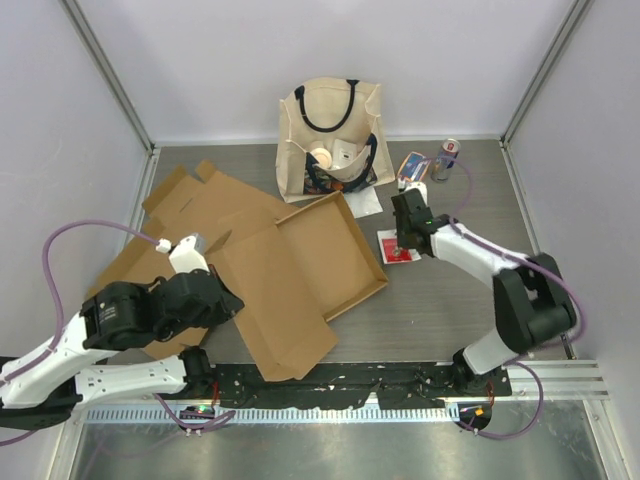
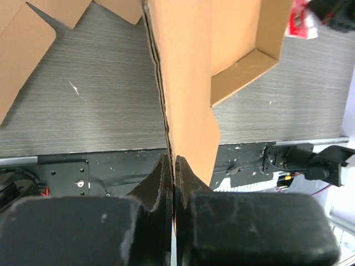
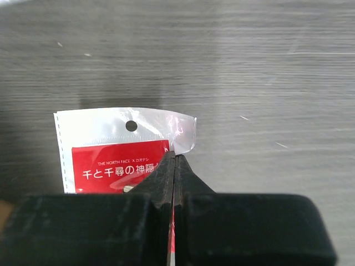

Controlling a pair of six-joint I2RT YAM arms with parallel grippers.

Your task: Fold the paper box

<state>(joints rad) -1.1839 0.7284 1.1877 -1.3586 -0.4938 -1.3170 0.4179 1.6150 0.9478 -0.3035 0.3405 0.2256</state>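
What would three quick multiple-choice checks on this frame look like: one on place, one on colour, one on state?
1. Where does the tote bag stand?
A. at the far side of the table, behind the paper box
B. inside the box
C. at the near edge

2. What colour is the label on the packet under the right pincer?
A. blue
B. red
C. green

3. What state is the left pincer in?
A. open over bare table
B. shut on nothing, clear of the box
C. shut on an edge of the paper box

Answers:
1 A: the top view shows the bag at the far edge, beyond the box.
2 B: the right wrist view shows a red label with white print.
3 C: the left wrist view shows a cardboard panel running down between its closed jaws.
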